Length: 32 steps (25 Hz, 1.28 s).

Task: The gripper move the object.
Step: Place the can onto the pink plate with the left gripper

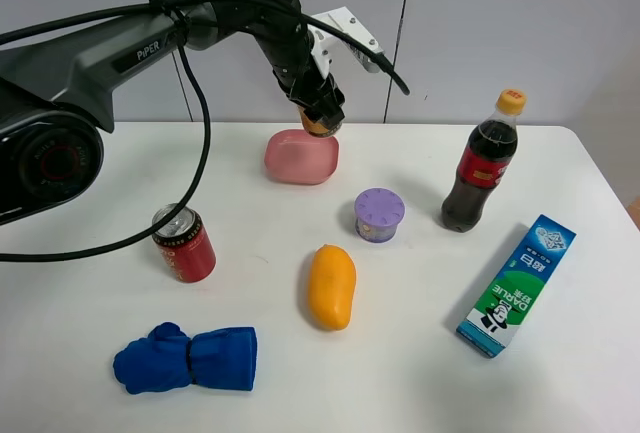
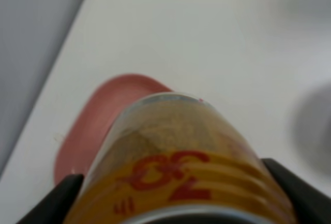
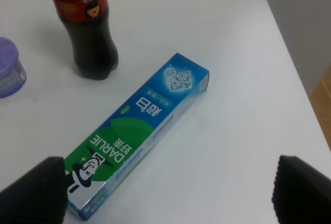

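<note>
One golden-yellow can [image 1: 318, 126] sits pinched between the left gripper's [image 1: 322, 113] two fingers, over the single pink dish [image 1: 300, 158]. On the white table [image 1: 420, 383] lie one red can [image 1: 183, 244], one cola bottle [image 1: 483, 163], one purple-lidded tub [image 1: 379, 214], one mango [image 1: 331, 285], one toothpaste box [image 1: 517, 285] and one blue cloth [image 1: 190, 358]. The right gripper's [image 3: 170, 193] fingers are spread wide, empty.

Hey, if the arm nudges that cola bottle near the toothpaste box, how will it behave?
The cola bottle stands tall on a narrow base, so a push near its yellow cap would probably tip it. It looks nearly full of dark liquid, so likely heavy for its size. Its smooth plastic may be slippery.
</note>
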Available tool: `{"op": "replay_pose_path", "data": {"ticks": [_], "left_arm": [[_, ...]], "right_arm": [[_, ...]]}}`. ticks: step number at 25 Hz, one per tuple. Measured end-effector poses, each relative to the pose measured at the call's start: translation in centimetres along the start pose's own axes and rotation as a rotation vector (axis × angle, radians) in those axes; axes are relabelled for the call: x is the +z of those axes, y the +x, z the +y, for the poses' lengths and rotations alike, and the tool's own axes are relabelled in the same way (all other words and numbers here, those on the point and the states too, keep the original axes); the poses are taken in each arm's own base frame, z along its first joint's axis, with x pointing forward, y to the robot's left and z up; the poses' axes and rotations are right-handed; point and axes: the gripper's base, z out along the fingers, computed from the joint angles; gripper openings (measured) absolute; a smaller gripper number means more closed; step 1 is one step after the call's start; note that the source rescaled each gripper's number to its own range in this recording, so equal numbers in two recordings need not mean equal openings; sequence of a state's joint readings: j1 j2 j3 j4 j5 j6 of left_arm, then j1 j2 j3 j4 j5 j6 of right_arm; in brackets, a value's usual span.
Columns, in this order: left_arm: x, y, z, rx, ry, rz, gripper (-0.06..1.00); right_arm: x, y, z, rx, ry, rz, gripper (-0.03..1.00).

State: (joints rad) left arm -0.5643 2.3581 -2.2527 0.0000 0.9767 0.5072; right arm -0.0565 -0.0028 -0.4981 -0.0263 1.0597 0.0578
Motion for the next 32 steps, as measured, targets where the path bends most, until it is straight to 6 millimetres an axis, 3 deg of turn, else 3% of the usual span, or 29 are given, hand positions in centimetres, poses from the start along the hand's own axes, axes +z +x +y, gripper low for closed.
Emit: {"op": "replay_pose_path", "data": {"ticks": [6, 15, 23, 32], "left_arm": [[1.8, 0.0, 0.9, -0.008, -0.061, -0.077, 0.0], [6.3, 2.6, 1.8, -0.037, -0.053, -0.019, 0.0], [8.9, 4.2, 2.1, -0.045, -0.055, 0.012, 0.0], [9.4, 5.5, 3.3, -0.059, -0.085, 0.062, 0.0]], "right_arm": [[0.0, 0.0, 0.0, 0.0, 0.0, 0.0, 1.0], [0.0, 0.0, 0.0, 0.0, 0.0, 0.0, 1.0], [0.0, 0.0, 0.0, 0.0, 0.0, 0.0, 1.0], [0.0, 0.0, 0.0, 0.0, 0.0, 0.0, 1.0]]}}
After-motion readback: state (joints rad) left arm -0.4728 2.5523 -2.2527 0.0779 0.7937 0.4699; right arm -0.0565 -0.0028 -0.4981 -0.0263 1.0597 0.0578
